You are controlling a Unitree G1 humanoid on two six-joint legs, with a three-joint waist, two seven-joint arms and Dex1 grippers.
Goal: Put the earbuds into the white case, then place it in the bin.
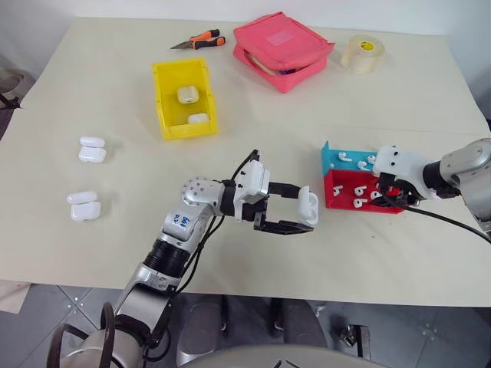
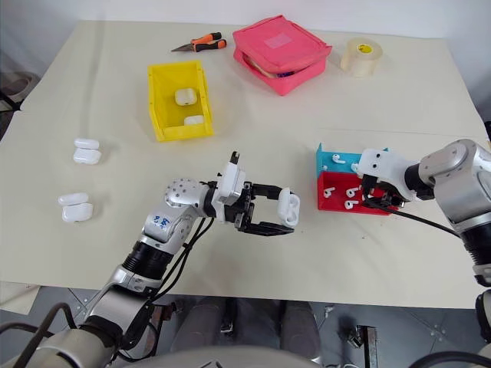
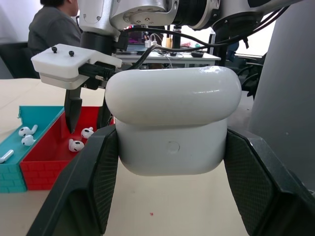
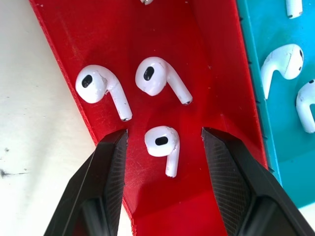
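My left gripper (image 1: 307, 208) is shut on a white case (image 1: 309, 201), held level above the table's middle; up close the case (image 3: 172, 123) sits squarely between both pads. To its right, my right gripper (image 1: 387, 196) points down into the red tray (image 1: 334, 201). Its fingers stand open on either side of one earbud (image 4: 162, 145) without touching it. Three more earbuds (image 4: 101, 86) lie beside it in the red tray (image 4: 206, 44), and others (image 4: 283, 64) lie in the blue tray (image 1: 331, 158). The yellow bin (image 1: 163, 107) at the back holds two cases (image 1: 188, 94).
Two more white cases (image 1: 92, 150) (image 1: 83, 205) with their lids up lie at the table's left. A pink pouch (image 1: 282, 47), a tape roll (image 1: 363, 54) and orange-handled pliers (image 1: 198, 41) lie along the far edge. A person (image 3: 51, 24) sits beyond the table.
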